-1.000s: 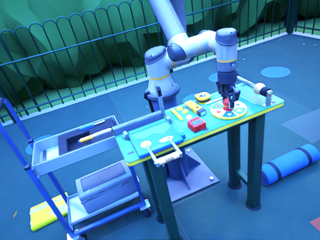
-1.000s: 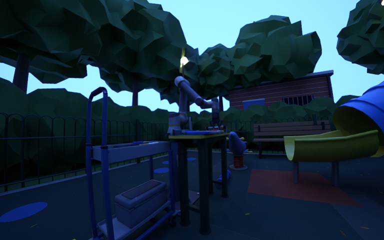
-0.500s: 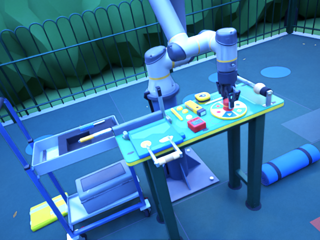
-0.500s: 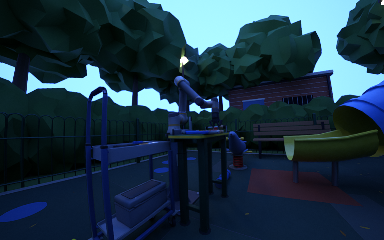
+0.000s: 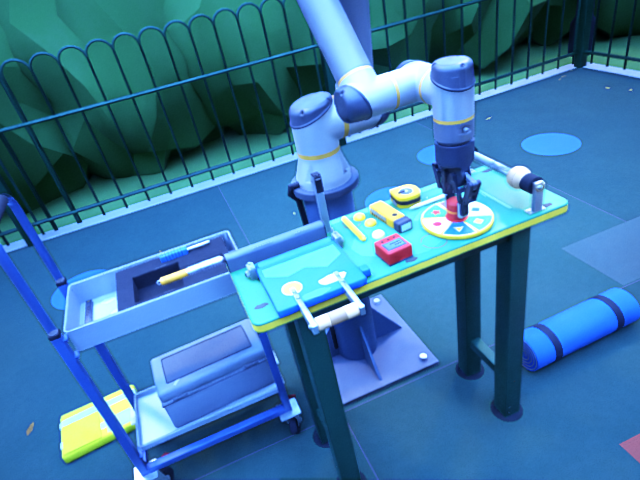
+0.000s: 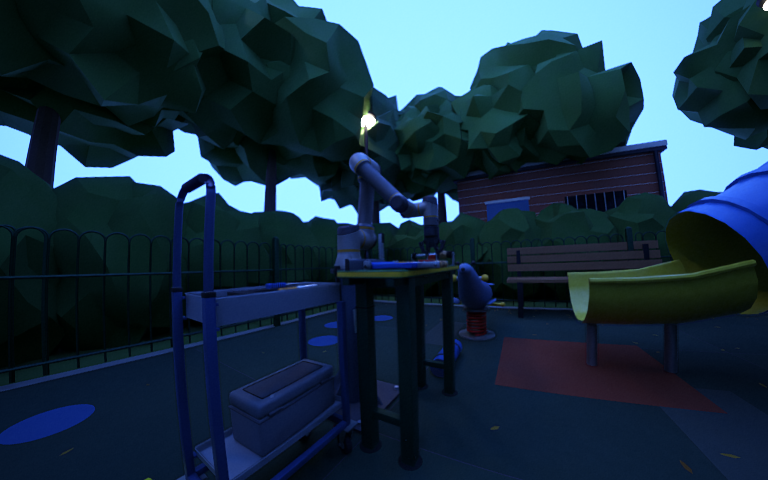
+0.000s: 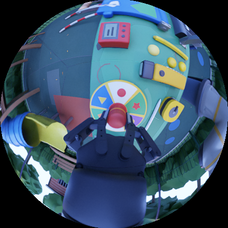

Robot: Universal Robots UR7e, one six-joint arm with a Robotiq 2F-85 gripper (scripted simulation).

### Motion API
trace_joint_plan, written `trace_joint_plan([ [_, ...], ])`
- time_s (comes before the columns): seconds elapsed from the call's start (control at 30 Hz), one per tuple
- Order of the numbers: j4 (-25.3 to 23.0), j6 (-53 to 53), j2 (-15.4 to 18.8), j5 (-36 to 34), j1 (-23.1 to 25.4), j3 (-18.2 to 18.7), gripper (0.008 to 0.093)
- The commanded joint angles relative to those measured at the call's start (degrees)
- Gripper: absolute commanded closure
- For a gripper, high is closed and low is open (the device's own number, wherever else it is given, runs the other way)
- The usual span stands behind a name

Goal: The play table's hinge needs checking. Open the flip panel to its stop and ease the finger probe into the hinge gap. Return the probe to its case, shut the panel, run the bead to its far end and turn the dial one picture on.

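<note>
My gripper [image 5: 458,205] [image 7: 117,117] points straight down over the picture dial [image 5: 457,219] [image 7: 118,103] at the right part of the play table. I hold the dial's red knob [image 5: 453,205] [image 7: 117,115] between my closed fingers. The flip panel [image 5: 309,269] lies flat on the table's left end, its white handle [image 5: 338,316] over the front edge. The bead [image 5: 517,176] sits at the right end of its rail. The yellow finger probe [image 5: 190,271] lies in its case on the cart tray [image 5: 147,285].
Behind the table stand the arm's base [image 5: 323,170] and a metal fence [image 5: 155,103]. On the table lie a red box [image 5: 393,248], a yellow torch [image 5: 390,215] and a tape measure [image 5: 405,195]. A rolled mat [image 5: 579,327] lies right of the table legs.
</note>
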Motion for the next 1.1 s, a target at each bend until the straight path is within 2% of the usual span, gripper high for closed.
trace_joint_plan([
  [0.0,-0.1,0.0,0.0,0.0,0.0,0.0,0.0934],
  [0.6,-0.1,1.1,0.0,0.0,0.0,0.0,0.0934],
  [1.07,-0.1,7.9,0.0,0.0,0.0,0.0,0.0934],
])
